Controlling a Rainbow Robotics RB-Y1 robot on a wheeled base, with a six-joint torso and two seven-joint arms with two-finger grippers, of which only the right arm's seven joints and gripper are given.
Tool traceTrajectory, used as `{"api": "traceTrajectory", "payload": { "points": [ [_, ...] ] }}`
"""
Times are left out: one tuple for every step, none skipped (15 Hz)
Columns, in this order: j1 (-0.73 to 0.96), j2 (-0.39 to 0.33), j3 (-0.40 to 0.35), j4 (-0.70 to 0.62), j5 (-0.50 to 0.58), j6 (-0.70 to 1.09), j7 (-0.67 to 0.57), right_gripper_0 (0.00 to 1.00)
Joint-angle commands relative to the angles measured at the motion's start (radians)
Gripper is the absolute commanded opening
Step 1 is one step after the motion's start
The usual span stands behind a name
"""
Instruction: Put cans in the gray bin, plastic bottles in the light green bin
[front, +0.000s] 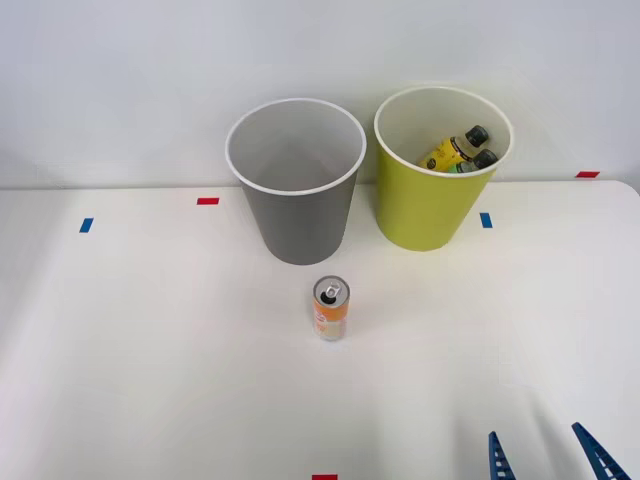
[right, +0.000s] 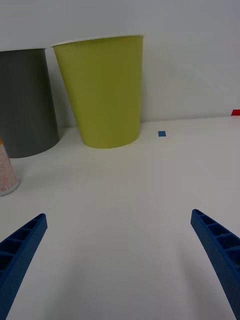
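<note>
The bottles (front: 460, 150) already lie in the green bin (front: 430, 215), so by my reading the step in hand is the can (front: 331, 308): it has yet to be fetched and put in the gray bin (front: 300, 225). The can stands upright on the white desk (front: 150, 350) just below the middle of the front view, a little in front of the gray bin and apart from it, its silver top and pull tab facing up.

The tool (front: 545, 460) sits at the lower right corner of the front view, its two blue ribbed fingers spread wide and holding nothing. In the wrist view the fingers (right: 20, 245) stand at the two bottom corners with bare desk between them, and the can (right: 6, 172) shows at the left edge, off to the side of the tool's line. The next move, I judge, calls for swinging the tool left and up the frame toward the can, squaring the fingers either side of its slim body, and closing low enough not to tip it.

The gray bin, upper middle of the front view, looks empty as far as its pale inside shows. The green bin, just to its right and nearly touching it, holds two black-capped bottles, one yellow-labelled and one green-labelled, leaning against its far right wall.
</note>
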Motion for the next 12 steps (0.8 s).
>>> {"api": "traceTrajectory", "payload": {
  "points": [
    [0.000,0.000,0.000,0.000,0.000,0.000,0.000,1.00],
    [0.000,0.000,0.000,0.000,0.000,0.000,0.000,1.00],
    [0.000,0.000,0.000,0.000,0.000,0.000,0.000,1.00],
    [-0.005,-0.003,0.005,0.038,0.002,0.017,0.000,1.00],
    [-0.003,-0.012,0.018,0.051,-0.014,0.012,-0.002,1.00],
    [0.002,-0.023,0.040,0.045,-0.046,0.012,0.002,1.00],
    [0.015,-0.048,0.066,0.026,-0.078,0.012,0.008,1.00],
    [0.025,-0.066,0.080,0.006,-0.095,0.009,0.014,1.00],
    [0.028,-0.089,0.092,-0.008,-0.098,0.000,0.022,1.00],
    [0.018,-0.121,0.107,-0.023,-0.095,-0.002,0.035,1.00],
    [0.005,-0.146,0.118,-0.023,-0.092,-0.002,0.046,1.00],
    [-0.015,-0.170,0.132,-0.023,-0.087,-0.002,0.100,1.00]
  ]
}}
